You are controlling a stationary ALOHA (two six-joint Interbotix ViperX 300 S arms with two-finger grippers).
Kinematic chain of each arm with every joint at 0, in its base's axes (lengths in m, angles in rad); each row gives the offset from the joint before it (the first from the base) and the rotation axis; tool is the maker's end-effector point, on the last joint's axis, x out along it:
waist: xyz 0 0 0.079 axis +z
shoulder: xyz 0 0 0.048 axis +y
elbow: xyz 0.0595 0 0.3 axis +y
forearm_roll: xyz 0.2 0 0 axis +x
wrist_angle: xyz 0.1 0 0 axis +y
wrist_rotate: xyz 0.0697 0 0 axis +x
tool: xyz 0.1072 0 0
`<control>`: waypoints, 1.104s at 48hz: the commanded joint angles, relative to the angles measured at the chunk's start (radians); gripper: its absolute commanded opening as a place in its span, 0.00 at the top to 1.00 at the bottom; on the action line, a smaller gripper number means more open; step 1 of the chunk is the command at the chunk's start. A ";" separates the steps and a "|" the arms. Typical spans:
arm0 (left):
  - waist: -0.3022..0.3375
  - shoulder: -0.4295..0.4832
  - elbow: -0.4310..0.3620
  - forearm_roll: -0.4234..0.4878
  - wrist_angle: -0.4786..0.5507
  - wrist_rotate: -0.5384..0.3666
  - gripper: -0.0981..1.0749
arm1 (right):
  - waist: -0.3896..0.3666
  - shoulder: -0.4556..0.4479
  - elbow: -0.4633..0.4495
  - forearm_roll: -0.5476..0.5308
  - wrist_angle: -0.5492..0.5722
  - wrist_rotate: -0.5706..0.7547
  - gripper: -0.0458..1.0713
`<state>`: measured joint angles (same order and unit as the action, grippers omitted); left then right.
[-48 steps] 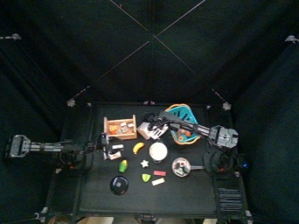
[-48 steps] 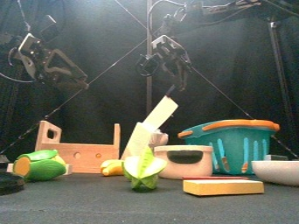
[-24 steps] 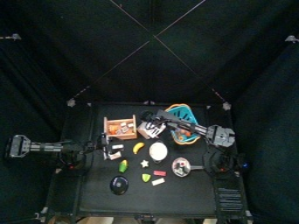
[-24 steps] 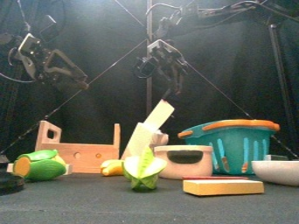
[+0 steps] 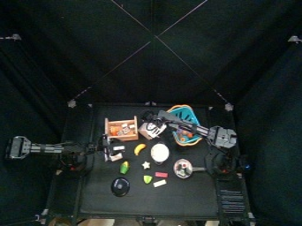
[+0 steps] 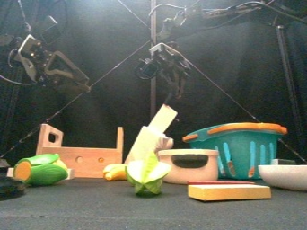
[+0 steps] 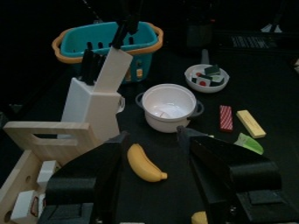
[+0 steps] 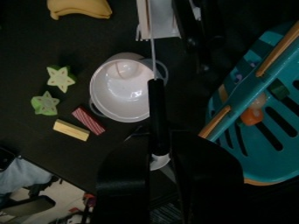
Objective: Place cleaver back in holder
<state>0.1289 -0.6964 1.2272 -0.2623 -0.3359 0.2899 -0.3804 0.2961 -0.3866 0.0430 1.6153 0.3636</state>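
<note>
The cleaver [image 6: 163,120] stands in the pale holder [image 6: 144,149], its broad whitish blade slanting up out of the top; the left wrist view shows the blade [image 7: 117,70] above the holder [image 7: 84,103]. My right gripper [image 6: 171,81] hangs well above the cleaver with its jaws a little apart and nothing between them. High at the table's left side my left gripper [image 6: 43,70] stands open and empty.
A teal basket [image 6: 240,144] stands right of the holder, and a wooden crate [image 6: 74,154] stands left of it. Around them lie a white pot [image 7: 170,105], a banana [image 7: 147,164], a white bowl [image 8: 119,87], two star shapes [image 8: 52,79] and small blocks [image 6: 228,190].
The right gripper has drifted slightly toward the back above the cleaver. The cleaver has moved slightly and the left arm has not moved.
</note>
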 commanded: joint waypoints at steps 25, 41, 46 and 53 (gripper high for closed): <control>0.000 0.002 -0.011 0.000 0.006 -0.002 0.19 | -0.005 -0.017 -0.026 -0.067 -0.107 -0.002 0.37; 0.000 -0.002 -0.011 0.000 0.009 -0.002 0.19 | 0.000 -0.025 -0.020 -0.074 -0.107 0.000 0.34; -0.002 -0.002 -0.011 0.000 0.009 -0.002 0.19 | 0.008 -0.028 -0.017 -0.074 -0.103 0.000 0.34; 0.000 -0.003 -0.011 -0.002 0.009 -0.002 0.19 | 0.011 -0.034 -0.017 -0.074 -0.098 0.000 0.34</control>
<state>0.1289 -0.6980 1.2272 -0.2623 -0.3237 0.2884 -0.3712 0.3022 -0.3866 -0.0307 1.5156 0.3636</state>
